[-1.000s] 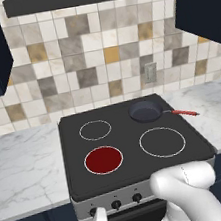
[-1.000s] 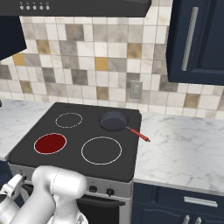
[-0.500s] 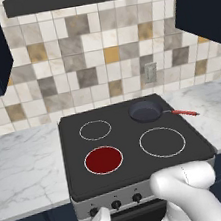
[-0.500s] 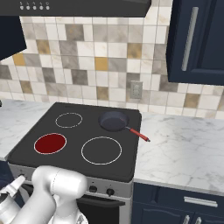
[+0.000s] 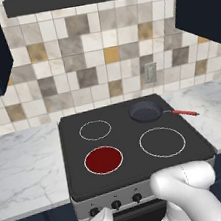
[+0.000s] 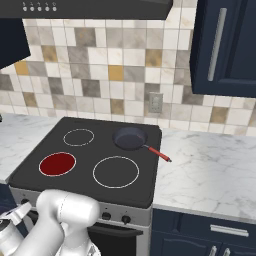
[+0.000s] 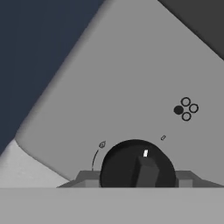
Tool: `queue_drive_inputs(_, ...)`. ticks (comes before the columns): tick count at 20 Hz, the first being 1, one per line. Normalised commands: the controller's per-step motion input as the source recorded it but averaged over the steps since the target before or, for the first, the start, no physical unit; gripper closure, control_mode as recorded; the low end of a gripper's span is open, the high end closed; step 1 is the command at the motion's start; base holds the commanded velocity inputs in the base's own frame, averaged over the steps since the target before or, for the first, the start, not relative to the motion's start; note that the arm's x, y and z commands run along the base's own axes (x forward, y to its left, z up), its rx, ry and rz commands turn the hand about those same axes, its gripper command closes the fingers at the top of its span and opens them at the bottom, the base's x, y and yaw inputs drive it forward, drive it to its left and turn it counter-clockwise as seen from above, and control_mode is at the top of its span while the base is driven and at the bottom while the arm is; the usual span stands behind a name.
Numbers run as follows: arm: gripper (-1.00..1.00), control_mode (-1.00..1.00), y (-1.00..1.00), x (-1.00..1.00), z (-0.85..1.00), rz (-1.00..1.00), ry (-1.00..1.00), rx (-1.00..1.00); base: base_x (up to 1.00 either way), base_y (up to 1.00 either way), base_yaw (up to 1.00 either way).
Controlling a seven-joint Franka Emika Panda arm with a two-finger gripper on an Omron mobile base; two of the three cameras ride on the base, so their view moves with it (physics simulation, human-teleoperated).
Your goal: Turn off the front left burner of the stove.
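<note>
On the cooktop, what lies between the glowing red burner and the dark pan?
Nothing stands between them. In the left base view the front left burner and the pan are separated by bare black surface of the stove.

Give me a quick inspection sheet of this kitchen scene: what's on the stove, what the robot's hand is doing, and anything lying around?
Surface: stove, flat black top with four burner circles, grey front panel with black knobs.
Job's things: front left burner glows red, so it is on. Knob sits close in front of the hand camera, white mark pointing up in that view.
Clutter: dark pan with a red handle on the back right burner.
Gripper: gripper low at the panel's left end, its tips either side of the knob; whether they grip it cannot be told.
Cables: nothing seen.
Surroundings: marble counter both sides, tiled wall, wall outlet, navy cabinets, hood above.
</note>
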Motion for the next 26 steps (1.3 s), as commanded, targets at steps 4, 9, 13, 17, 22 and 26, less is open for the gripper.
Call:
queue_drive_inputs(4, 1.00, -1.00, 0.15, 0.21, 0.26, -0.09, 0.00, 0.32, 0.00, 0.00, 0.00)
queue_drive_inputs(9, 1.00, -1.00, 0.09, 0.12, 0.24, -0.12, 0.00, 0.35, 0.00, 0.00, 0.00)
queue_drive_inputs(13, 1.00, -1.00, 0.10, 0.11, 0.18, -0.16, 0.00, 0.37, 0.00, 0.00, 0.00)
queue_drive_inputs(17, 1.00, -1.00, 0.14, 0.08, 0.13, -0.21, 0.00, 0.40, 0.00, 0.00, 0.00)
queue_drive_inputs(22, 1.00, -1.00, 0.18, 0.05, 0.05, -0.29, 0.00, 0.43, 0.00, 0.00, 0.00)
queue_drive_inputs(26, 1.00, -1.00, 0.12, 0.00, 0.00, -0.33, 0.00, 0.47, 0.00, 0.00, 0.00)
